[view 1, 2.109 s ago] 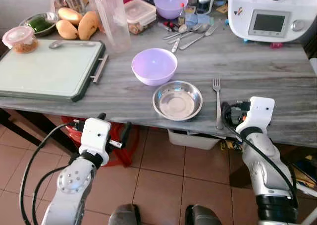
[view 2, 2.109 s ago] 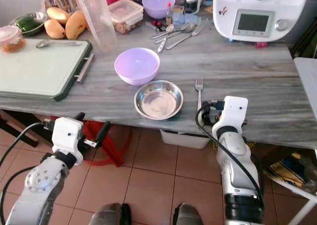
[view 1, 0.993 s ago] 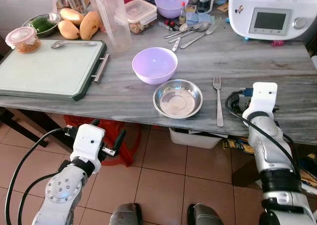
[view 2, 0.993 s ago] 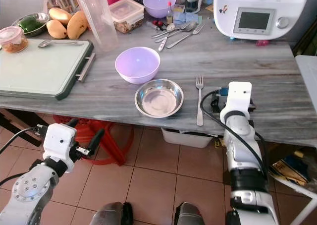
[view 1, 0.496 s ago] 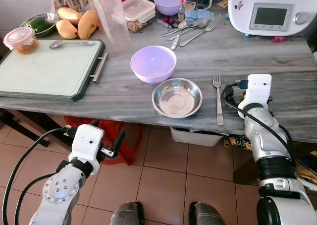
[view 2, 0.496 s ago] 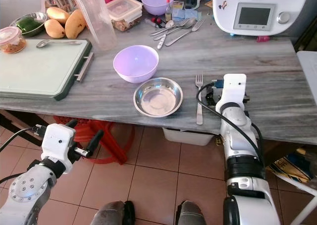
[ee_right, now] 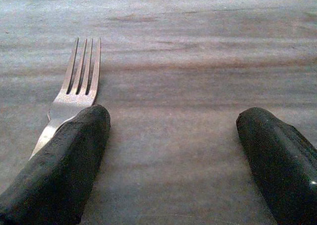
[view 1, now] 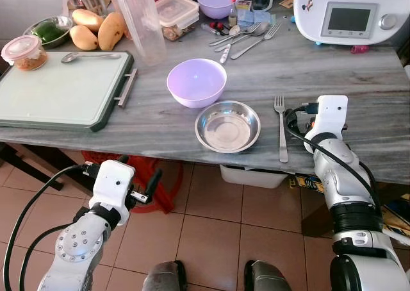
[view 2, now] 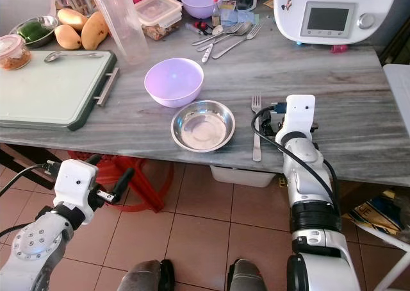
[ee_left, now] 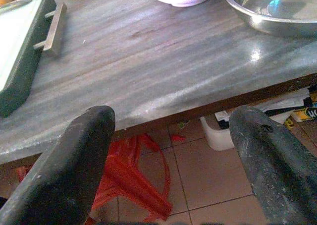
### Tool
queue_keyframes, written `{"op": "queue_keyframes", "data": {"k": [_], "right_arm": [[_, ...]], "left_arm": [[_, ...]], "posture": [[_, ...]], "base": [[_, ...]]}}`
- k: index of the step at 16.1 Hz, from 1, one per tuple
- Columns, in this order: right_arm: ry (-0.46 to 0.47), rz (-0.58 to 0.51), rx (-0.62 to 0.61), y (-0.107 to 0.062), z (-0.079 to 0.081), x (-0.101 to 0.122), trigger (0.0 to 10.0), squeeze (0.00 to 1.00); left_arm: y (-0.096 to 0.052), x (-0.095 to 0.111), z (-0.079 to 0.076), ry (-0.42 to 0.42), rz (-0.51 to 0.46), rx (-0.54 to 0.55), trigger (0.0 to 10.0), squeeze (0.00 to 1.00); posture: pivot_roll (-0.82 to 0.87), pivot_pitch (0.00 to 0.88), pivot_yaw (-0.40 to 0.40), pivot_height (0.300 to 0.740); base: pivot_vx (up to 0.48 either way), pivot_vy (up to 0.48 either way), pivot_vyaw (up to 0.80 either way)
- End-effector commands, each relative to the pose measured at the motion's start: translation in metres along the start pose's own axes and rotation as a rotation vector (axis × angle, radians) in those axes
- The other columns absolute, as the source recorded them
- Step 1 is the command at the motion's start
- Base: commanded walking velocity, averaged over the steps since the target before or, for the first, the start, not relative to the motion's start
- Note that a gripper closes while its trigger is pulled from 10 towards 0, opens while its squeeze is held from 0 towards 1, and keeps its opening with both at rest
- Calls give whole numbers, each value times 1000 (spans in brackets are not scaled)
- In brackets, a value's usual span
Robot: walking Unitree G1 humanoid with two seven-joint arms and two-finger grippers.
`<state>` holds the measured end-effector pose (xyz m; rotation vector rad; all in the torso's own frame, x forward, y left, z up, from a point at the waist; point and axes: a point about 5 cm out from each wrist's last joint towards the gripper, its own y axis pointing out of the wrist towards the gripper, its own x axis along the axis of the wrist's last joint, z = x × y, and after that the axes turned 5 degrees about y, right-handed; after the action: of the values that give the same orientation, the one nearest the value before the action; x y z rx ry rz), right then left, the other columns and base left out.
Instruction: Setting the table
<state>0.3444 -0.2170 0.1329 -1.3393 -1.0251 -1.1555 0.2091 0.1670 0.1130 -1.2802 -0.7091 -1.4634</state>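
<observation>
A grey wood-grain table (view 1: 359,73) stood over a tiled floor, crowded along its far edge and set nearer the front.

The right gripper (ee_right: 173,150) hovered low over the tabletop near the front edge, its two black fingers spread wide and holding nothing. One finger (ee_right: 59,160) lay just beside the fork (view 1: 280,127), overlapping its handle in the wrist view; whether it touched could not be told. The fork lay flat, tines pointing away from the robot, just right of a steel dish (view 1: 227,126). Behind the dish, almost touching it, sat a purple bowl (view 1: 196,82).

The left gripper (ee_left: 173,150) hung just in front of the table edge, fingers wide apart and empty, looking out at the tabletop and the rim of the dish.

Further out were a green cutting board (view 1: 57,89) with a spoon (view 1: 90,56) on it, a tall clear jug (view 1: 139,22), mangoes (view 1: 99,29) and a loose pile of cutlery (view 1: 242,38) at the back beside a white kitchen machine (view 1: 349,12).

Judging by the layout, one place looked partly set: dish, bowl and fork were down. A spoon or knife from the pile probably remained to be brought over.
</observation>
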Motion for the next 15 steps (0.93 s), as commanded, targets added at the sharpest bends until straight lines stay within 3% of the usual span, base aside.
{"op": "queue_keyframes", "data": {"k": [1, 15], "right_arm": [[10, 39, 52, -1, 10, -7, 10000, 0], [-1, 42, 132, -1, 22, -6, 10000, 0]], "left_arm": [[-1, 1, 1, 7, 3, 2, 10000, 0], [0, 0, -1, 1, 3, 3, 10000, 0]], "posture": [[129, 159, 120, 740], [124, 159, 115, 740]], "base": [[0, 0, 0], [0, 0, 0]]}}
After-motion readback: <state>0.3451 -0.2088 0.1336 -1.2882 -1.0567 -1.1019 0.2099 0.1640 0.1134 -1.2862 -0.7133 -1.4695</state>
